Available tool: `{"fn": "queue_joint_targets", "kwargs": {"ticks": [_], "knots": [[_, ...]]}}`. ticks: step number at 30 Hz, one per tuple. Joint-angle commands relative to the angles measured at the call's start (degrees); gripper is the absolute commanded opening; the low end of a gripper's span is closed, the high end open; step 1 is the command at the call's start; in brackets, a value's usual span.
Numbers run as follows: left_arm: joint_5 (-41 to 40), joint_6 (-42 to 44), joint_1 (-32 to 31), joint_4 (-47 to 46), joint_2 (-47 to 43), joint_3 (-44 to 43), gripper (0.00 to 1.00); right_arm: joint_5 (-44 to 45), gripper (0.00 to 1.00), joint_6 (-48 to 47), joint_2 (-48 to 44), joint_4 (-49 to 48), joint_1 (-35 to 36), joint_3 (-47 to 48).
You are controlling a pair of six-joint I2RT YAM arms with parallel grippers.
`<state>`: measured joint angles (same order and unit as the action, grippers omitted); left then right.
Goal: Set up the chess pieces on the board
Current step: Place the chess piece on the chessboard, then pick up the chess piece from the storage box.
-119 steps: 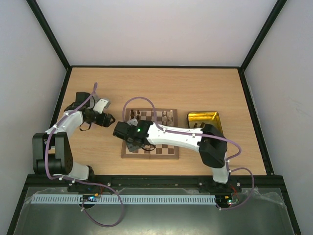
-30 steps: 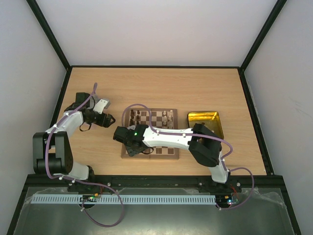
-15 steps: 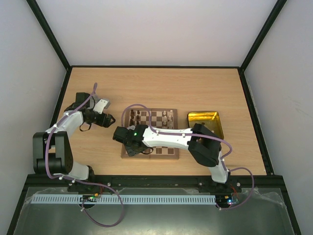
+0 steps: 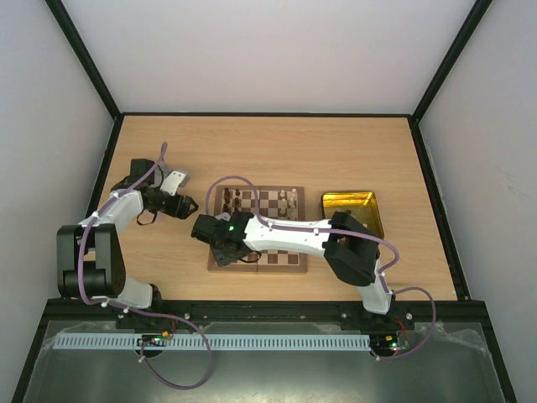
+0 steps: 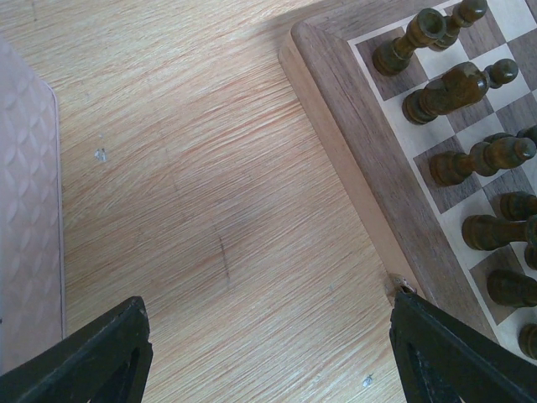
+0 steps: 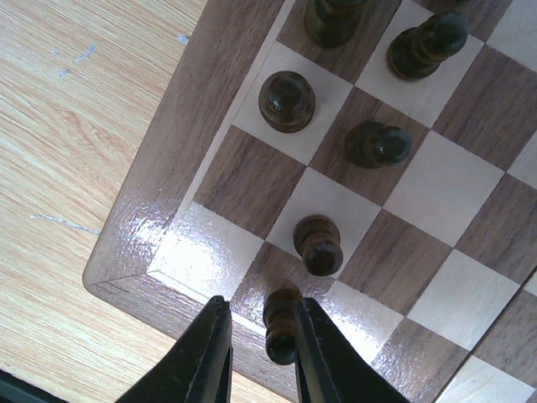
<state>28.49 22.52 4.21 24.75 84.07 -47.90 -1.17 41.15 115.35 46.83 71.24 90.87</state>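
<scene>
The board (image 4: 289, 260) lies mid-table; it also shows in the right wrist view (image 6: 168, 168) and the left wrist view (image 5: 369, 168). My right gripper (image 6: 263, 311) hangs over its near-left corner (image 4: 216, 243). Its jaws stand slightly apart around a dark brown pawn (image 6: 282, 323) that stands on a dark square next to the light corner square. The pawn touches the right finger, with a gap to the left one. Other dark pawns (image 6: 319, 243) stand close by. Dark pieces (image 5: 457, 88) fill the board's left rows. My left gripper (image 5: 268, 298) is open and empty over bare table left of the board (image 4: 186, 204).
A gold tin tray (image 4: 348, 201) sits to the right of the board. Cream pieces (image 4: 289, 200) stand at the board's far right side. A pale quilted surface (image 5: 25, 210) borders the left wrist view on its left.
My right gripper has come down over the board's near-left corner and opened slightly around the dark pawn. The left arm has not moved.
</scene>
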Motion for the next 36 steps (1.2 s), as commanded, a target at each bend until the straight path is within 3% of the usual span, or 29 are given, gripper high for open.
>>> {"fn": "queue_joint_targets", "kwargs": {"ticks": [1,8,11,16,27,36], "knots": [[0.5,0.35,0.32,0.13,0.34,0.56,0.78,2.35,0.21,-0.07,-0.8,1.98,-0.2,1.16],[-0.37,-0.02,0.28,0.39,-1.09,-0.14,0.78,8.66,0.21,1.65,-11.37,4.04,-5.8,-4.37],[-0.41,-0.02,0.19,0.32,-0.85,-0.09,0.78,10.68,0.35,1.95,-19.95,3.86,-12.96,-9.9],[-0.72,-0.02,0.19,0.07,-0.58,0.13,0.78,9.95,0.37,-0.11,-28.48,1.61,-27.67,-19.14],[-0.64,0.09,0.19,-0.09,0.02,0.51,0.78,-0.28,0.35,-4.23,-31.01,-4.74,-51.22,-29.0],[0.24,0.32,0.18,-0.34,0.99,0.4,0.78,0.82,0.35,-6.21,-29.2,-5.94,-55.42,-31.47]]}}
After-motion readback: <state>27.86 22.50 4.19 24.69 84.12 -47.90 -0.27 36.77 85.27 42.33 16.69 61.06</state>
